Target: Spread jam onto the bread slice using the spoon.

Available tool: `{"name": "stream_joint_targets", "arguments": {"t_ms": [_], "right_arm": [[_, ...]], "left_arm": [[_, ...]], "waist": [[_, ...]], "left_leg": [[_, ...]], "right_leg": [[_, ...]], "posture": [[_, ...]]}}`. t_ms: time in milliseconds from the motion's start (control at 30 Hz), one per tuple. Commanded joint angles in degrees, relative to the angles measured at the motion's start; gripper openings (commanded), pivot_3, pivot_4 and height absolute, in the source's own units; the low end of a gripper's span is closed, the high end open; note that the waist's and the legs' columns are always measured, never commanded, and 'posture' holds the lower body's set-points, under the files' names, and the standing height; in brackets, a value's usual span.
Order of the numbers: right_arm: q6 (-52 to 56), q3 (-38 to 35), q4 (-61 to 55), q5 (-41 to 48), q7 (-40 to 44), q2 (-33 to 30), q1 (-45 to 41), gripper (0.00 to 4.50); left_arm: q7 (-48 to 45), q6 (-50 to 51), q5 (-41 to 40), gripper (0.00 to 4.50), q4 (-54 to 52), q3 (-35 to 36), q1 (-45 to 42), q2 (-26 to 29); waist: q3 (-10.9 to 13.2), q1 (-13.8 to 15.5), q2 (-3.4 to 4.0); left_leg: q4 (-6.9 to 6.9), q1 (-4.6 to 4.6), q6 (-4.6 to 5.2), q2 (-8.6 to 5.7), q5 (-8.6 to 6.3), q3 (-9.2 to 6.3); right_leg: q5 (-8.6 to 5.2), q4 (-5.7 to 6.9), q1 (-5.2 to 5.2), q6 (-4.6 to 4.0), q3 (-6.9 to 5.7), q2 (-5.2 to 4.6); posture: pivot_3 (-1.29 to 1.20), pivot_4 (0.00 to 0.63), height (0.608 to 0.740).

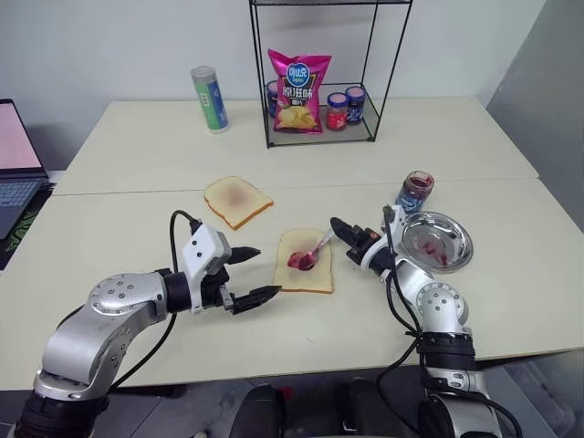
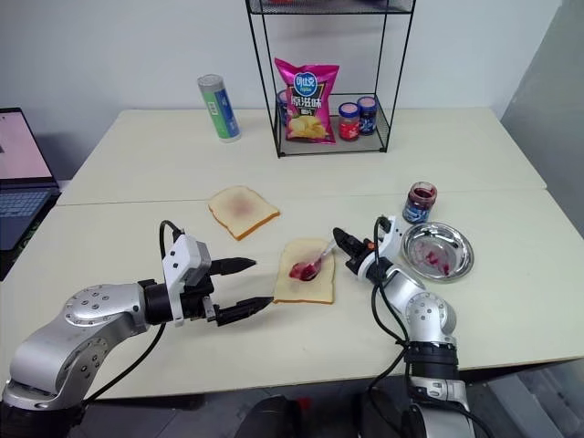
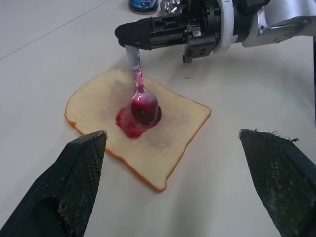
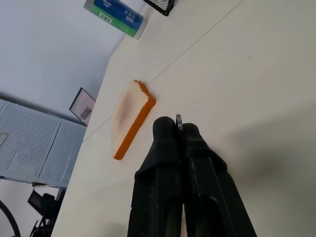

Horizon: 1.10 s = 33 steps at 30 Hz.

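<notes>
Currently, in the left eye view, the spreading step is judged to be in hand: the bread slice lies near the middle of the counter, and the spoon is held by its handle in the right claw, which is closed tight on it at the slice's one to two o'clock. The spoon's bowl rests on the jam at the slice's centre. The left claw is held wide and empty at the slice's nine o'clock, just beside its edge. A second slice with a faint pink smear lies at eleven o'clock, and a round steel dish and an open jam jar lie beyond the right claw.

From the left wrist view, the jam is seen as one small glossy pool under the spoon bowl, most of the crumb being bare.

From the right wrist view, the claw's fingers are seen pressed together on a thin metal edge.

Next, sweeping strokes of the bowl outward from the pool toward the crusts are likely called for, with light pressure so the slice is not dragged.
</notes>
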Motion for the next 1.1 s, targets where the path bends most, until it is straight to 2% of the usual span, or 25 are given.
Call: {"name": "stream_joint_targets", "arguments": {"t_ms": [33,167,433,833,1100], "right_arm": [[1.44,-1.41,-3.47,1.67,-1.12,-0.77,-0.24,0.02],[3.4,-1.88,-5.92,3.73,-2.2,-1.05,-0.26,0.02],[3.73,-5.58,-6.04,11.36,-7.39,3.73,-4.01,0.02],[-0.14,-0.03,1.1,5.01,-3.39,5.9,-4.4,0.02],[0.32,1.52,0.62,1.7,-0.39,2.8,-1.22,0.02]], "left_arm": [[-0.33,-1.16,-0.15,4.5,-0.48,0.33,-0.61,0.54],[-0.21,-1.31,0.0,4.5,-0.21,0.23,-0.8,0.4],[0.0,-1.56,-0.02,4.5,-0.29,0.2,-0.73,0.35],[0.19,-1.21,-0.27,4.5,-0.81,0.5,-0.61,0.59],[0.1,-1.28,-0.2,4.5,-0.62,0.35,-0.78,0.58]], "waist": [[0.0,0.0,0.0],[0.0,-0.05,0.0],[0.02,-0.25,-0.01],[0.02,-0.32,-0.01],[0.02,-0.25,-0.01]], "left_leg": [[0.0,0.0,0.0,0.0,0.0,0.0],[0.0,0.0,0.0,0.0,0.0,0.01],[-0.01,0.0,0.0,0.02,0.0,0.01],[-0.02,-0.01,0.0,0.02,0.0,0.01],[-0.03,-0.02,0.0,0.01,0.0,0.01]], "right_leg": [[0.0,0.0,0.0,0.0,0.0,0.0],[-0.01,0.0,-0.01,0.01,0.0,0.0],[-0.01,0.01,-0.02,0.01,0.0,0.01],[0.0,-0.02,-0.03,0.0,0.01,0.01],[0.0,-0.04,-0.02,0.0,0.01,0.01]], "posture": [[0.0,0.15,0.74],[0.0,0.15,0.74],[0.0,0.15,0.74],[0.0,0.15,0.74],[0.0,0.15,0.74]]}}
